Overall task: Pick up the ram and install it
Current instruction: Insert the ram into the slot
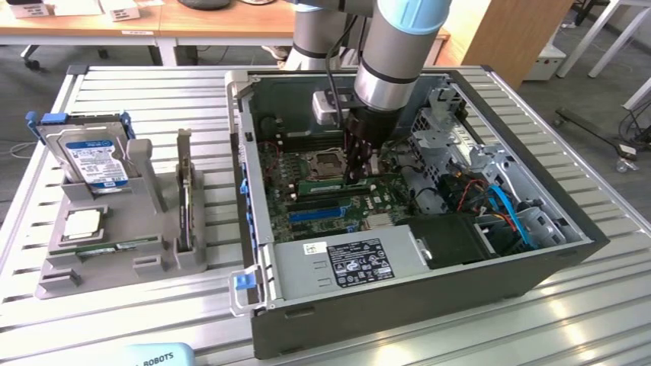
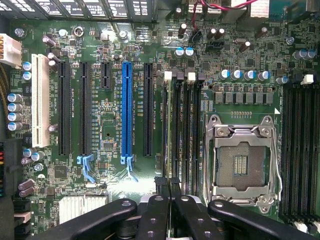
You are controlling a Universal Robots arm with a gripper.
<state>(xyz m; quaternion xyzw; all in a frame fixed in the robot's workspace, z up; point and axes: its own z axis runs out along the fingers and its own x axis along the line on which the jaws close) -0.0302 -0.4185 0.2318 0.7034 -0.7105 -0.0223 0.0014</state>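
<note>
I see the parts holder [image 1: 61, 284] on the table [image 1: 133, 324], at the exterior view's left of the computer case [image 1: 407, 313]; the gripper [image 1: 358, 177] is inside, above the motherboard [image 1: 331, 207].

Exterior view: set apart from my arm [image 1: 402, 46], high up, looking slantwise down on the slatted surface [image 1: 152, 99] and into the open computer case [image 1: 407, 305] from well back.
Wrist view: rides my wrist, faces straight down, close over the motherboard [image 2: 110, 125], with my pincer [image 2: 167, 184] at the frame's edge.
Shared: the motherboard, its processor socket [image 2: 241, 162] and blue slot [image 2: 126, 107].
</note>
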